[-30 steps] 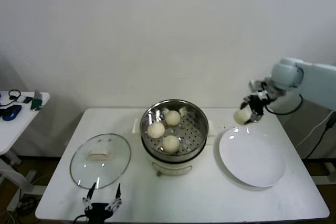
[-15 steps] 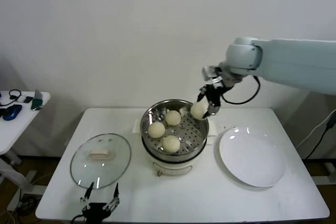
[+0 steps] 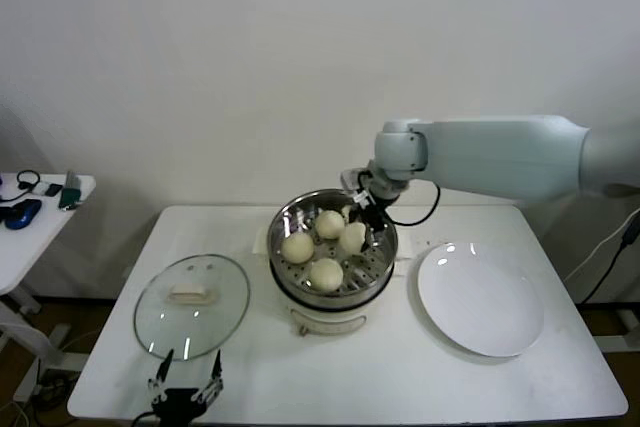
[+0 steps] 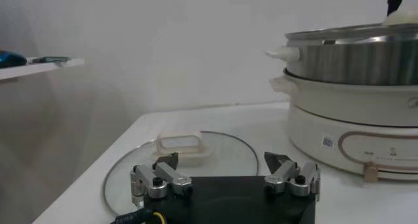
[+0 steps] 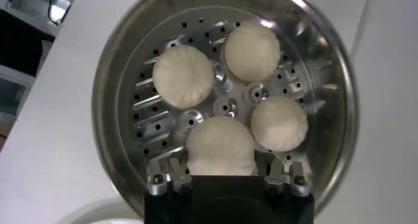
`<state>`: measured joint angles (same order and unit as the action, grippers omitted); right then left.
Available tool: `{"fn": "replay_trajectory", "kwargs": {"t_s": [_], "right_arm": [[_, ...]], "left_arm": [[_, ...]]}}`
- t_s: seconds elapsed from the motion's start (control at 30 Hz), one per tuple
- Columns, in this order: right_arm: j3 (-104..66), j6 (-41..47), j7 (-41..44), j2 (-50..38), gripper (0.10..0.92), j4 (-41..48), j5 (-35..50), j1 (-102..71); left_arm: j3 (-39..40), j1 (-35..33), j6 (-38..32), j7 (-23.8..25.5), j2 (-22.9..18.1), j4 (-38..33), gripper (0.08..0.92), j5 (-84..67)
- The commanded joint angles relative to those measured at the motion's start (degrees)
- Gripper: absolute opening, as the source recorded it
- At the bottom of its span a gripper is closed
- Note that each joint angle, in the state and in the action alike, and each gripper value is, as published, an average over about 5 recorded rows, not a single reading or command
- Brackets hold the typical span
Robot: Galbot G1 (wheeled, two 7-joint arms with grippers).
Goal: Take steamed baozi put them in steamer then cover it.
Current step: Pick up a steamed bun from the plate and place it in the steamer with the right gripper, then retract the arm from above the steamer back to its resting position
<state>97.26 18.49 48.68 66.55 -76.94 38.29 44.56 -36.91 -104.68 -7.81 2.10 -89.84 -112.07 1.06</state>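
Steel steamer [image 3: 372, 209] is now receiving my right end effector [image 5: 221, 174], clamping the fourth baozi [image 5: 220, 147], swung over from the plate [image 3: 480, 299]; left end effector [image 4: 225, 174] is gaping, idling beside the cover [image 3: 190, 305].

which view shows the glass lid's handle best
The left wrist view: the lid lies close ahead, its handle seen side-on. The head view shows it small from above. The right wrist view misses it.

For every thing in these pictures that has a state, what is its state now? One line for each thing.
Steamer: uncovered, three baozi resting on its perforated tray.
Fourth baozi: held by the right gripper, low inside the steamer.
Glass lid: off, flat on the table beside the steamer, handle up.
White plate: empty.
Right gripper: shut on the baozi.
Left gripper: open, holding nothing, near the lid at the table's front edge.
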Motion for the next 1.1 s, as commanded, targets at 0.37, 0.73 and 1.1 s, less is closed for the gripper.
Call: {"fn": "replay_trajectory", "kwargs": {"t_s": [0.37, 0.73, 1.1], "right_arm": [[0.1, -0.5, 0.1, 2.5, 0.681, 3.5, -3.4, -4.3], [-8.6, -0.1, -0.5, -8.3, 0.82, -0.4, 9.8, 4.3], [-47.4, 5.8, -35.0, -32.8, 0.823, -13.6, 17.5, -23.9]], "left_arm": [[0.2, -0.3, 0.1, 0.0, 0.1, -0.3, 0.823, -0.3], [0.0, -0.6, 1.4, 0.1, 0.3, -2.2, 0.823, -0.6], [0.0, 0.5, 1.4, -1.4, 2.2, -3.5, 0.823, -0.9]]}}
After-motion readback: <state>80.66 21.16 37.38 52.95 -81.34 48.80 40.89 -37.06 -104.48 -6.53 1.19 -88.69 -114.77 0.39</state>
